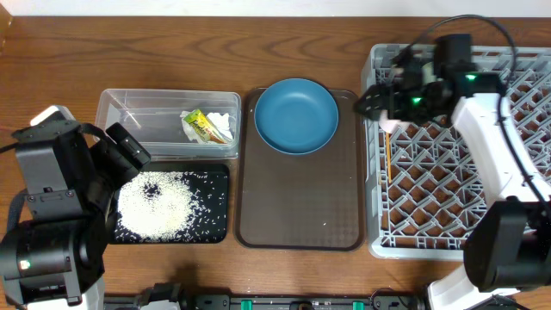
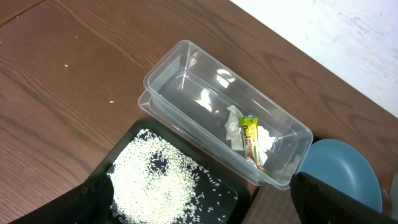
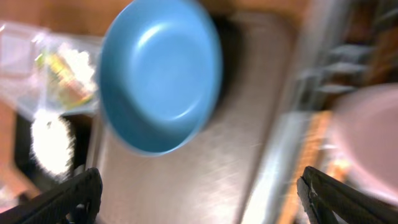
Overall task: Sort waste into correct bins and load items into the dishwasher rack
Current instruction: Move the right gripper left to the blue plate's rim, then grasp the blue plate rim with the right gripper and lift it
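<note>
At the brown tray's (image 1: 297,202) far edge sits the plate (image 1: 296,115); right gripper (image 1: 370,102), by the rack's (image 1: 376,220) wall, and left gripper (image 1: 131,148), by the rice (image 1: 159,205), gape wide. Its shallow rim could slip when pinched.

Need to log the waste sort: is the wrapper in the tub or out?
In. The wrapper lies with the tissue inside the tub walls, in overhead and left wrist views.

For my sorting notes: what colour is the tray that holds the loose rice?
Black; the shallow tray shows best in the overhead view.
</note>
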Motion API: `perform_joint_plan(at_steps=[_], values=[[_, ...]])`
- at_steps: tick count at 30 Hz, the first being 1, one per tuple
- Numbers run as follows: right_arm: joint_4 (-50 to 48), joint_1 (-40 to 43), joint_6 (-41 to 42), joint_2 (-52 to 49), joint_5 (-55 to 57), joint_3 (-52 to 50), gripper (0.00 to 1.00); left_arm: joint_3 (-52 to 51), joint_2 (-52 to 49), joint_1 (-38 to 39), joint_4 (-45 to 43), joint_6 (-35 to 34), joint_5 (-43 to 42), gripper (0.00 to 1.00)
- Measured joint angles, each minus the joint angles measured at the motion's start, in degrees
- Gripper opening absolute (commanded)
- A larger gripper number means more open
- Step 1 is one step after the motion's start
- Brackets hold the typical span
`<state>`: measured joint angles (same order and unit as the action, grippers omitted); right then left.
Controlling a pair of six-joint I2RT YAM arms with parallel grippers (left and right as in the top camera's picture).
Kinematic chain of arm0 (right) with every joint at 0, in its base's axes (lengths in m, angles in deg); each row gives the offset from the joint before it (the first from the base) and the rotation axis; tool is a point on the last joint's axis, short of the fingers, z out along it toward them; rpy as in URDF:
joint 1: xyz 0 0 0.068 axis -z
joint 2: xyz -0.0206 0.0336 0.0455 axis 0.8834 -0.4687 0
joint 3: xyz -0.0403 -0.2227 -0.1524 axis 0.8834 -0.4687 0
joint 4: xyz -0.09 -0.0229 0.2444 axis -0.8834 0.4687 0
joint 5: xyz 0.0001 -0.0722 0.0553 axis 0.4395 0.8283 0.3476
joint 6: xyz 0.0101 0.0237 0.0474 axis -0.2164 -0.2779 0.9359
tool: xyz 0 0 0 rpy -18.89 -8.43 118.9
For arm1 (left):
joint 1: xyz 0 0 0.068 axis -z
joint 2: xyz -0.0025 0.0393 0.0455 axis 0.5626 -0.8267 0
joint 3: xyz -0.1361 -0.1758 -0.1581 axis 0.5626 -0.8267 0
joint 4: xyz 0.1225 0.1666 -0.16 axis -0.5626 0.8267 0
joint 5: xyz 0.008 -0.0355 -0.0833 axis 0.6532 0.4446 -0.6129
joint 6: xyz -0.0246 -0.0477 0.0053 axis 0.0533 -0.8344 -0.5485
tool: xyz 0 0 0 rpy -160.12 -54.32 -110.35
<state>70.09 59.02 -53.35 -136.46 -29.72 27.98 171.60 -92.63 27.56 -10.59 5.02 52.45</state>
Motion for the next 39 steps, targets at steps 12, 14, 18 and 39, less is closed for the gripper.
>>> perform_joint_plan(at_steps=[12, 14, 18, 39], values=[[1.9, -14.6, 9.7, 0.0, 9.2, 0.0, 0.28, 0.0, 0.0, 0.0, 0.0, 0.0, 0.0, 0.94], [1.9, -16.9, 13.6, 0.0, 14.1, 0.0, 0.28, 0.0, 0.0, 0.0, 0.0, 0.0, 0.0, 0.94], [1.7, -20.9, 21.7, 0.0, 23.2, -0.2, 0.27, 0.0, 0.0, 0.0, 0.0, 0.0, 0.0, 0.94], [-14.4, -26.7, 42.7, -1.3, 40.7, -8.9, 0.26, 0.0, 0.0, 0.0, 0.0, 0.0, 0.0, 0.94]])
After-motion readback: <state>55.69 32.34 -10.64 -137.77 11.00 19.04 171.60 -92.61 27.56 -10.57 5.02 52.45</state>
